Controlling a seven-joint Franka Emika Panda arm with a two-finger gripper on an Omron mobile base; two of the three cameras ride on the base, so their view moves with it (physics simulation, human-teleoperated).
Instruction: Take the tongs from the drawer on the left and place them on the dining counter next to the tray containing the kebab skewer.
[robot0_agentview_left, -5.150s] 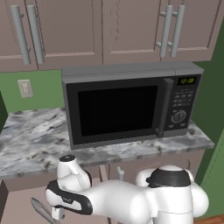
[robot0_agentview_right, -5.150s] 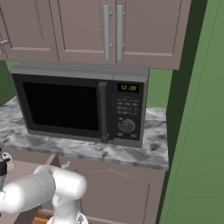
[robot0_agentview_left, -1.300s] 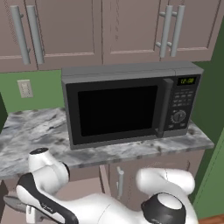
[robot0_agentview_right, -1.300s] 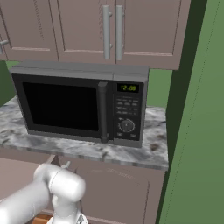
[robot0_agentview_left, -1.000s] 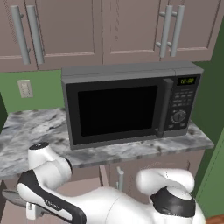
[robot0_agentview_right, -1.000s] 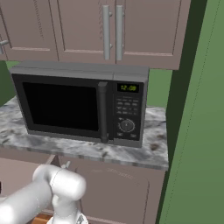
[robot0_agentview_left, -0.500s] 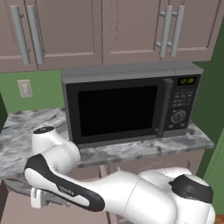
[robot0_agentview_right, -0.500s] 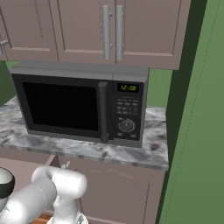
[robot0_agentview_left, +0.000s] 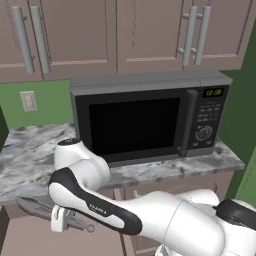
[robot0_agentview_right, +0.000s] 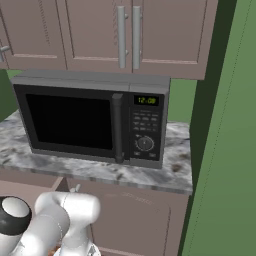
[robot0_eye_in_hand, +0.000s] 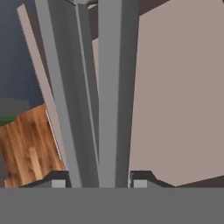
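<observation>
hand view: tongs (robot0_eye_in_hand: 94, 109) tips cut off

Glossy white rounded arm segments, dark grey joint bands (one bearing small white lettering), black joint cap

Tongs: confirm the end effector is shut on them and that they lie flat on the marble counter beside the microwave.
Not on the counter. The end effector is shut on the tongs, but the left base view shows them held below the marble counter, over the open drawer.
</observation>
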